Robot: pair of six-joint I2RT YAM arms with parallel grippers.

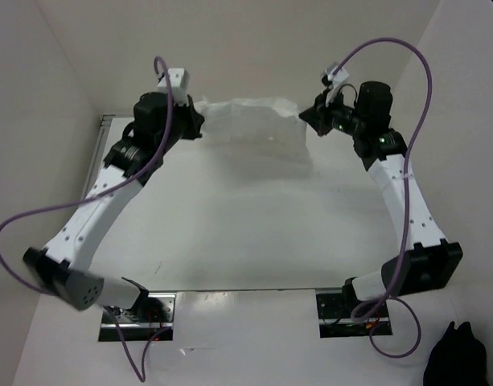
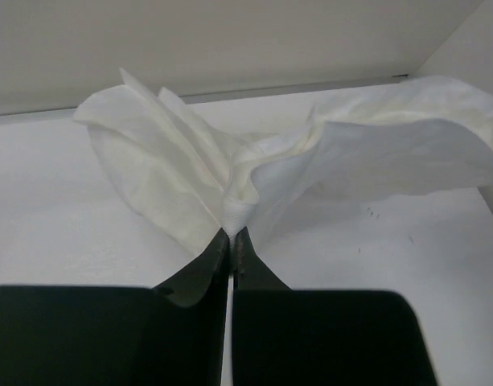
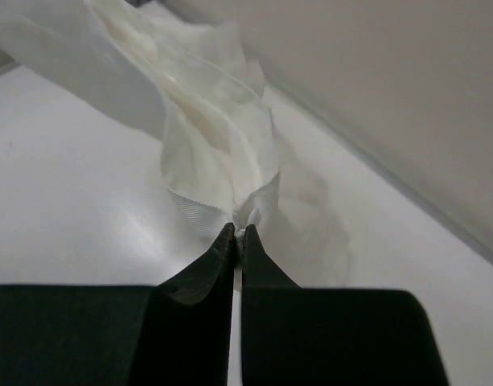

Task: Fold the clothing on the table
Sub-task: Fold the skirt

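The L jaws and R jaws are each pinching tight shut on one end of the clothing, lifting it w/ its middle sagging at the far end of the surface, prob. so it's spreading flat for a fold.

Left arm: white tubular links dotted with small dark fasteners, black joint housings, and a grey elbow cap.

Right arm: matching white links and a black elbow block. Green lights glowed on the black housing near the wrist.

Each arm carried a loose purple cable, left and right, and a small white camera block at the wrist.

The bases were dark units on metal plates.

Left claw and right claw: matte black, with broad flat bodies that tapered to thin pointed tips.
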